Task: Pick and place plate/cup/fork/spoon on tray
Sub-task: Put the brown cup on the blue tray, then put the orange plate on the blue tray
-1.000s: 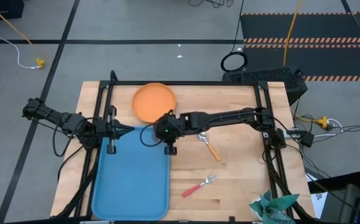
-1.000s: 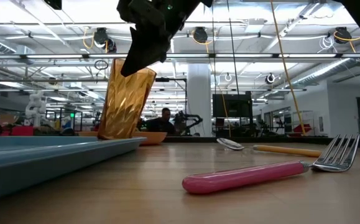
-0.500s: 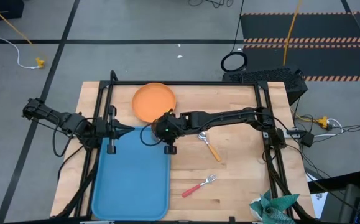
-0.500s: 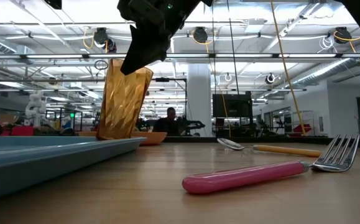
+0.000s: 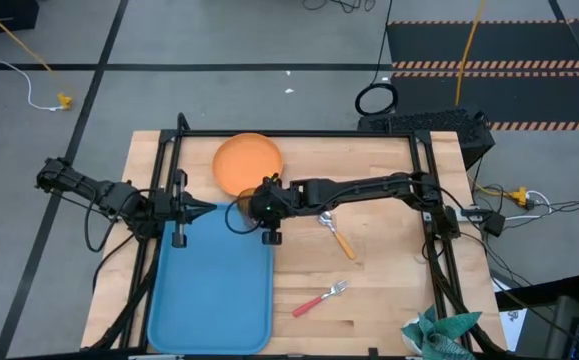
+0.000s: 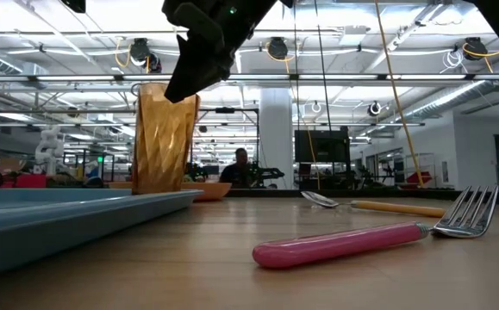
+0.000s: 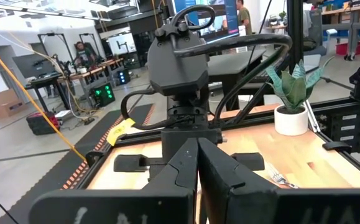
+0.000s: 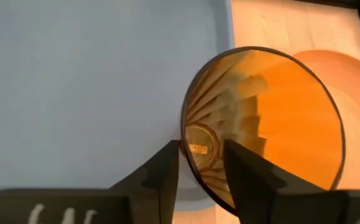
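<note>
The amber cup stands upright on its base in the far right corner of the light-blue tray. My right gripper is open above it, with one finger inside the cup and one outside its wall. The orange plate lies flat on the table just beyond the tray's far edge. The spoon and the red-handled fork lie on the wood to the right of the tray. My left gripper waits shut over the tray's far left corner. My right gripper comes at the cup from above, slanting in from the table's right, and straddles the wall at the rim. The outer finger stands right beside the wall; whether it touches, I cannot tell. The cup stands upright on the tray.
A black frame runs along the far edge and both sides of the table. A green leafy thing sits at the near right corner. The tray's near half and the wood between spoon and fork are bare.
The cup leaned with its top toward the table's right under my right gripper; it has come upright and now stands on its base on the tray. The gripper has stayed at the cup's rim.
</note>
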{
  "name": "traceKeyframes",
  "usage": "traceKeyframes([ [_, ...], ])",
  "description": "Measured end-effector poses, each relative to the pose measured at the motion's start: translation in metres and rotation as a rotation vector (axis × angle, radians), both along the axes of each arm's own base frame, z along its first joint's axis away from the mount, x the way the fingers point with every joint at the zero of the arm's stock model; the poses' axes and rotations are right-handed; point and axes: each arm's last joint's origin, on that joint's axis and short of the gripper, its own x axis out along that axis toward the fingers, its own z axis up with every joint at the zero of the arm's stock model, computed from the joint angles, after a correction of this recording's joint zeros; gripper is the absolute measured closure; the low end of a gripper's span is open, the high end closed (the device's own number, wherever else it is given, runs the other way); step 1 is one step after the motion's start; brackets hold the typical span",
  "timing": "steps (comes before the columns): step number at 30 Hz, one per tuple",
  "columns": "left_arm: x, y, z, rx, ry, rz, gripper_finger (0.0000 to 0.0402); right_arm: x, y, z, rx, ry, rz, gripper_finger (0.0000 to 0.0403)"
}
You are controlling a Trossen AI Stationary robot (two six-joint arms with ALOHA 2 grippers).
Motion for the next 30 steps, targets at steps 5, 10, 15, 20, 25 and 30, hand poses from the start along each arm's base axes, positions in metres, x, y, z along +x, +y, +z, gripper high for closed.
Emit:
traceKeyframes([
  [5,0.000,0.000,0.000,0.000,0.000,0.000,0.0385,-0.001,0.000,0.002,0.000,-0.004,0.001,0.0260],
  [10,0.000,0.000,0.000,0.000,0.000,0.000,0.0385,-0.008,0.001,0.017,0.010,-0.025,0.001,0.0245],
  [15,0.000,0.000,0.000,-0.002,-0.002,0.000,0.0385,-0.022,0.002,0.038,0.012,-0.033,0.003,0.0230],
  [20,0.000,0.000,0.001,-0.004,-0.007,0.000,0.0385,-0.039,0.008,0.056,0.034,-0.005,-0.007,0.0222],
  [25,0.000,0.000,0.002,-0.007,-0.016,0.001,0.0385,-0.055,0.021,0.060,0.061,0.081,-0.015,0.0224],
  [30,0.000,0.001,0.003,-0.042,-0.034,0.036,0.0385,-0.069,0.039,0.053,0.063,0.219,-0.043,0.0226],
])
